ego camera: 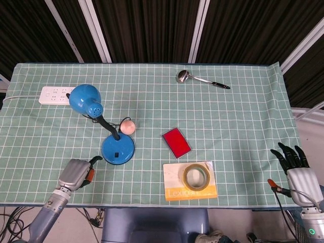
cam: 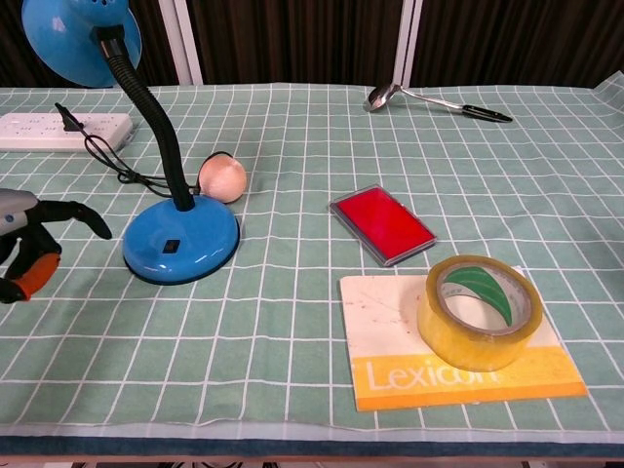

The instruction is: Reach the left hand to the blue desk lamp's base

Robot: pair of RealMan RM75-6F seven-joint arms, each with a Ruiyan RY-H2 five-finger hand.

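The blue desk lamp has a round base [ego camera: 118, 150] [cam: 181, 247], a black bent neck and a blue shade [ego camera: 85, 99] [cam: 80, 34]. My left hand [ego camera: 76, 173] [cam: 29, 250] hovers over the cloth just left of the base, a short gap away, fingers apart and holding nothing. One dark fingertip [ego camera: 96, 159] reaches toward the base rim without touching it. My right hand [ego camera: 296, 172] sits at the table's front right edge, fingers spread, empty; the chest view does not show it.
A peach ball [ego camera: 127, 126] lies behind the base. A red case [ego camera: 176, 143], a tape roll [ego camera: 196, 176] on a Lexicon pad [ego camera: 190, 189], a spoon [ego camera: 201, 79] and a white power strip [ego camera: 54, 95] lie on the green checked cloth [ego camera: 233, 126].
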